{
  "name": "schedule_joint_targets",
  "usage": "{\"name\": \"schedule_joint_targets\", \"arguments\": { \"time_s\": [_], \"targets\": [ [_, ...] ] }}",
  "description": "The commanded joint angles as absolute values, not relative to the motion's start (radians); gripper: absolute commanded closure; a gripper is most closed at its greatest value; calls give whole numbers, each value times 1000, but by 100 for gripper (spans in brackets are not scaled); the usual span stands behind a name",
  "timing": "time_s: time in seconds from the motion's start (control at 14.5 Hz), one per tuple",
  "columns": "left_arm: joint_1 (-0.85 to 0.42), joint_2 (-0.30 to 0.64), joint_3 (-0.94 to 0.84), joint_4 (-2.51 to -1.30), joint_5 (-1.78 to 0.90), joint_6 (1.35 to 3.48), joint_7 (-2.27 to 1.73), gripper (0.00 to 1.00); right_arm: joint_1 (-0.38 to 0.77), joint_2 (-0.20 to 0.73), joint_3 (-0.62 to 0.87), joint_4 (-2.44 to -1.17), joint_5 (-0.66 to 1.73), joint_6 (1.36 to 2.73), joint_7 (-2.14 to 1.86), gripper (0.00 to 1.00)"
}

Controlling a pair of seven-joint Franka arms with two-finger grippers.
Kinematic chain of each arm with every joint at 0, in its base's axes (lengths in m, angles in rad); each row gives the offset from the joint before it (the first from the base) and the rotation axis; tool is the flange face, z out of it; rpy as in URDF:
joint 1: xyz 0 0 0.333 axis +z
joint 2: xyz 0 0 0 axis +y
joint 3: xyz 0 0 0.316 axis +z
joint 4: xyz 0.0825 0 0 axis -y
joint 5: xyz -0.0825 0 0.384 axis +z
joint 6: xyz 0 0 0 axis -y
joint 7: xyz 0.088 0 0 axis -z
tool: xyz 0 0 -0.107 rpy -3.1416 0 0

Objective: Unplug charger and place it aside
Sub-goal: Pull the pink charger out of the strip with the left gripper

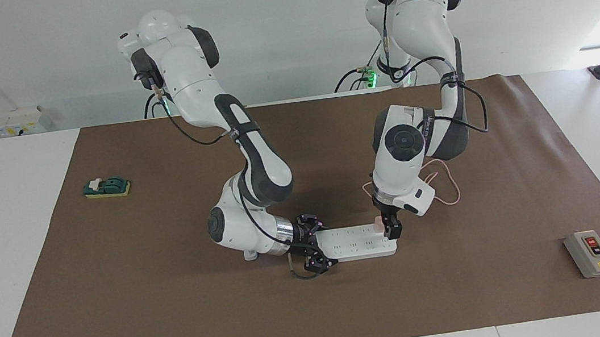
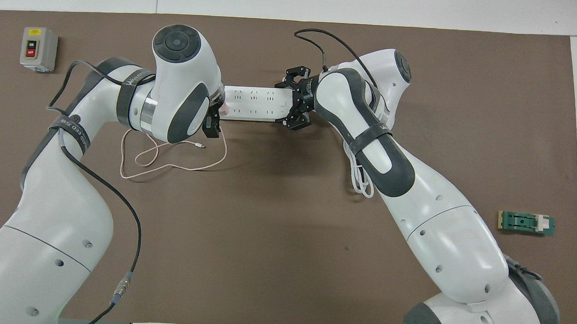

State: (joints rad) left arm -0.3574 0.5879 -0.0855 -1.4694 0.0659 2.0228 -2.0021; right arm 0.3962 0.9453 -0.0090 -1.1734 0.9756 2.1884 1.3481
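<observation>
Starting to close on the charger at the left arm's end of the strip, the left gripper points straight down with its fingers still wide open around the small pink cube, which sits plugged into the strip's top face. In the overhead view the charger shows only as a sliver of pink beside the left wrist, with the left gripper dark just beneath it. Its thin pink cable lies in loose loops on the mat, nearer to the robots than the strip, its free tip resting on the mat. At the strip's other end the right gripper comes in low and slanted, its fingers spread wide across the strip's width, one on each long side; whether they press it cannot be told. The right gripper hides that end from above. A coiled white cord lies partly under the right arm. A grey switch box stands toward the left arm's end of the mat, and a green block lies toward the right arm's end.
</observation>
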Motion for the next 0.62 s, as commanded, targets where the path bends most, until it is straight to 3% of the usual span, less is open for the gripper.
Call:
{"name": "schedule_joint_targets", "arguments": {
  "time_s": [0.0, 0.14, 0.28, 0.55],
  "targets": [
    [-368, 597, -77, -1456, 78, 2003, -2019, 48, 397, 962, -11, -1152, 983, 2197, 1322, 54],
    [-368, 595, -77, -1456, 78, 2006, -2019, 70, 399, 962, -11, -1154, 985, 2201, 1321, 55],
    [-365, 595, -77, -1456, 77, 2006, -2011, 100, 400, 962, -11, -1160, 985, 2220, 1321, 56],
    [-365, 595, -78, -1456, 74, 2009, -2011, 100, 403, 962, -11, -1160, 986, 2226, 1321, 56]
  ]
}}
